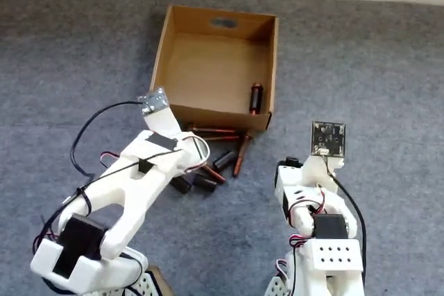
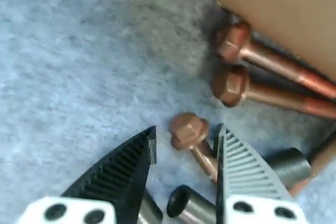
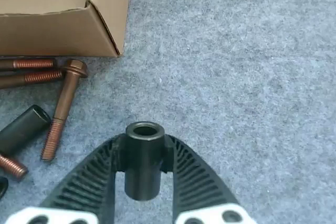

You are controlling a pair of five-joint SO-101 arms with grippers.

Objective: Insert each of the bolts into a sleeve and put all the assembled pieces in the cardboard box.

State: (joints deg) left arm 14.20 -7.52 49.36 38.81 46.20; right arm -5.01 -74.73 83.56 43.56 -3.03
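Observation:
My left gripper (image 2: 186,134) is open, low over the carpet, its fingers either side of a copper bolt (image 2: 190,132) lying by the box front. Two more bolts (image 2: 233,43) (image 2: 231,85) lie side by side against the cardboard box (image 2: 273,3). Black sleeves (image 2: 286,165) (image 2: 188,205) lie close by. My right gripper (image 3: 143,145) is shut on an upright black sleeve (image 3: 143,156), bore facing the camera, over bare carpet. In the high view one assembled piece (image 1: 256,98) lies inside the cardboard box (image 1: 161,53). Loose bolts (image 1: 241,154) and sleeves (image 1: 223,159) lie before it.
The right wrist view has a bolt (image 3: 63,103), a lying sleeve (image 3: 23,127) and the box corner (image 3: 100,24) off to one side of the held sleeve. Grey carpet (image 1: 388,67) stretches open to the right of the box. A black cable (image 1: 87,136) loops beside the left arm.

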